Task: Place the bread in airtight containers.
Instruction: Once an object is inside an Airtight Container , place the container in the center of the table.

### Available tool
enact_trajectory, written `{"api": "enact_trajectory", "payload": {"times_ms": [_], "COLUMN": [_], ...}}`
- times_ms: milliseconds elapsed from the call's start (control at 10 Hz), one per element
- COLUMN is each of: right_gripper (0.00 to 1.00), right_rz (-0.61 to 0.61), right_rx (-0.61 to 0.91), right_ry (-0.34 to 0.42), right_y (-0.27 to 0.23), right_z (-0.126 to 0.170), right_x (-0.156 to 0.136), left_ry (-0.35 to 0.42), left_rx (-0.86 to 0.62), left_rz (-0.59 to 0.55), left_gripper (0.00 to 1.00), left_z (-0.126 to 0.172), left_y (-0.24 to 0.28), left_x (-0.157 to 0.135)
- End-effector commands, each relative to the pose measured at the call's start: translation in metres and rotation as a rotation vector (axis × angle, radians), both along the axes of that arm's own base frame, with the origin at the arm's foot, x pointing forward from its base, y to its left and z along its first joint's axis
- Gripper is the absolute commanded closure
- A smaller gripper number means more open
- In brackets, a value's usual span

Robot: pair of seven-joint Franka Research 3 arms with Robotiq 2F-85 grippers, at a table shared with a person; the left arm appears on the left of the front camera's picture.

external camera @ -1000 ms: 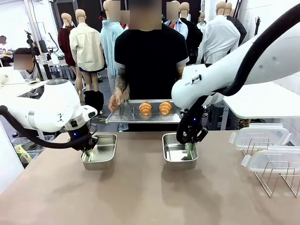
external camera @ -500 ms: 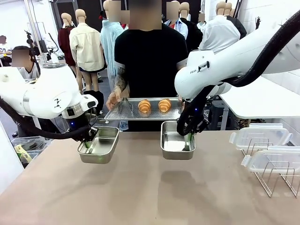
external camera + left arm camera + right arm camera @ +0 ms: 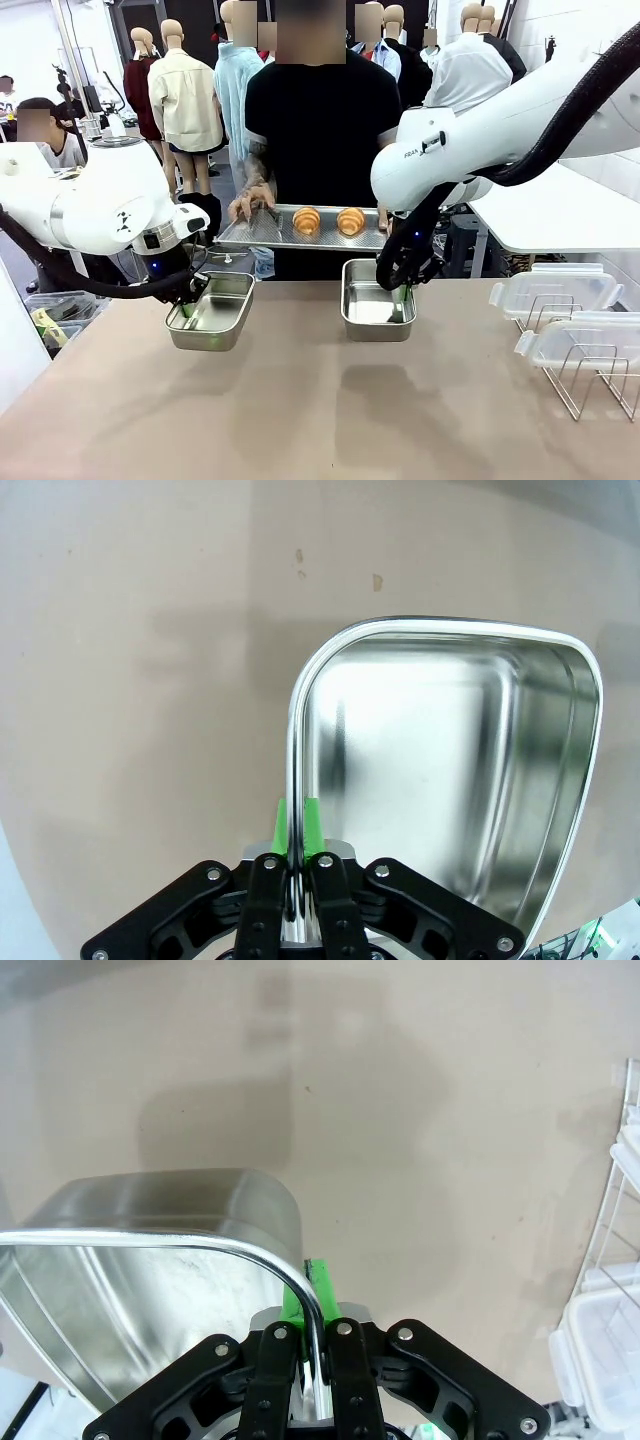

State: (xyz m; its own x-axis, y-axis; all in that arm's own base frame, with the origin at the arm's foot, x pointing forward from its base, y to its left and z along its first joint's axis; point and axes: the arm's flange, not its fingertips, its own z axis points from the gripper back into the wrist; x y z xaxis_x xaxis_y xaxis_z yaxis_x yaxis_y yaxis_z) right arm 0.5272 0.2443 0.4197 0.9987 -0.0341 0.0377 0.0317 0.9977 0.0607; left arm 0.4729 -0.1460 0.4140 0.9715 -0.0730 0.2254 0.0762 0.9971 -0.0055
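Note:
Two golden-brown bread rolls (image 3: 306, 221) (image 3: 350, 220) lie on a perforated metal tray (image 3: 262, 231) that a person holds at the table's far edge. My left gripper (image 3: 189, 308) is shut on the left rim of one steel container (image 3: 213, 317) (image 3: 460, 770) and holds it tilted above the table. My right gripper (image 3: 400, 296) is shut on the right rim of the other container (image 3: 372, 315) (image 3: 140, 1260), which also hangs off the table. In the wrist views the green pads (image 3: 312, 825) (image 3: 322, 1290) pinch the rims. Both containers are empty.
Clear plastic lids (image 3: 553, 290) rest on a wire rack (image 3: 590, 375) at the table's right. One of the person's hands is over the tray's left part. The brown tabletop (image 3: 300, 410) in front lies bare.
Both grippers lifted their containers off the table and held them up. The person raised the tray with the bread slightly.

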Motion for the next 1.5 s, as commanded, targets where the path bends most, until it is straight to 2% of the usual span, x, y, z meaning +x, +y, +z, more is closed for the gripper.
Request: {"api": "enact_trajectory", "payload": {"times_ms": [0,1400], "right_gripper": [1.00,1.00], "right_rz": [0.008,0.008], "right_rx": [-0.002,-0.002], "right_ry": [-0.001,-0.001], "right_y": [-0.0005,-0.0005], "right_z": [0.0028,0.0028], "right_x": [0.0015,0.0015], "left_ry": [-0.017,-0.017], "left_rx": [0.008,0.008], "left_rz": [0.004,0.004], "left_gripper": [1.00,1.00], "left_z": [0.0016,0.0016], "left_y": [0.0001,0.0001], "left_x": [0.0005,0.0005]}}
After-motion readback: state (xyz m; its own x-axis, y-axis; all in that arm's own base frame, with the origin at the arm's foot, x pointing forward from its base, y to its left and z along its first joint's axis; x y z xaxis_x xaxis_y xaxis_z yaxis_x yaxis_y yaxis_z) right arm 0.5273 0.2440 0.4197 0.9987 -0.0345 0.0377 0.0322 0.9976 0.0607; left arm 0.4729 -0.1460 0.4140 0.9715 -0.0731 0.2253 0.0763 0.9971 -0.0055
